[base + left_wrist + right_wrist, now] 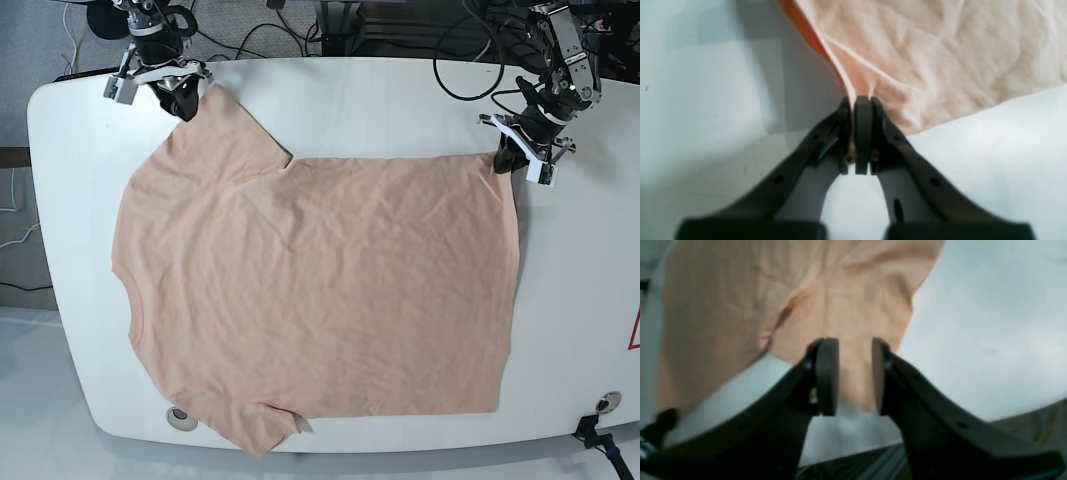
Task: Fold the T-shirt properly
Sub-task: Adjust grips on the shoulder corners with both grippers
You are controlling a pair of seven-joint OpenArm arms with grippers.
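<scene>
The T-shirt (320, 290) lies spread flat on the white table (400, 100), plain side up, its neckline toward the left edge of the base view and its hem running down the right side. One sleeve reaches up to the far left corner of the table and the other hangs slightly past the near edge. The left gripper (860, 133) sits at the far corner of the hem, on the right in the base view, its jaws pressed together on a thin fold of the cloth; in the left wrist view the pinched edge runs up between the pads and the rest of the wrinkled fabric fans out beyond and to the right of the fingers, with a shadowed orange underside showing along the lifted edge. The right gripper (855, 376) is at the tip of the upper sleeve, at the far left corner in the base view. Its jaws stand parted with a strip of the sleeve lying between the two pads; the right wrist view is too blurred to tell whether the pads touch the cloth, and the fabric widens away from the fingers up and to the left
</scene>
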